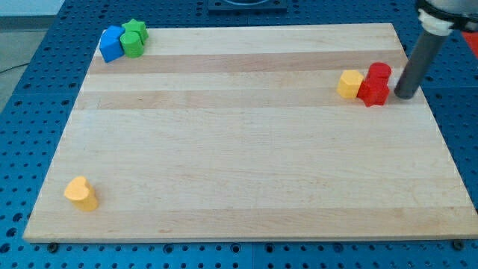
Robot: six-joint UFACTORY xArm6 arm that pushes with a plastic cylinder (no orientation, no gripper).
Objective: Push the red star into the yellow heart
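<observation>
Red star (pixel 373 93): sitting near the counter's right edge toward the view's top, its shape hard to make out, touching a second red block (pixel 380 72) just above it.
Yellow heart (pixel 81 193): lying far from the red star, down at the counter's bottom-left corner in the view.
My tip (pixel 405 96): standing just to the view's right of the red star, a narrow gap showing between them; the dark rod is rising from it toward the view's top right.
Hand: the arm is carrying none, only the rod, so nothing is being gripped.
Yellow block (pixel 349 84): resting against the red star's left side.
Blue block (pixel 111 43): sitting far to the view's left of the red star, at the counter's top-left corner.
Green blocks (pixel 134 39): two pressing against the blue block's right side.
Counter (pixel 246 164): pale wooden board, lying on a blue perforated surface.
</observation>
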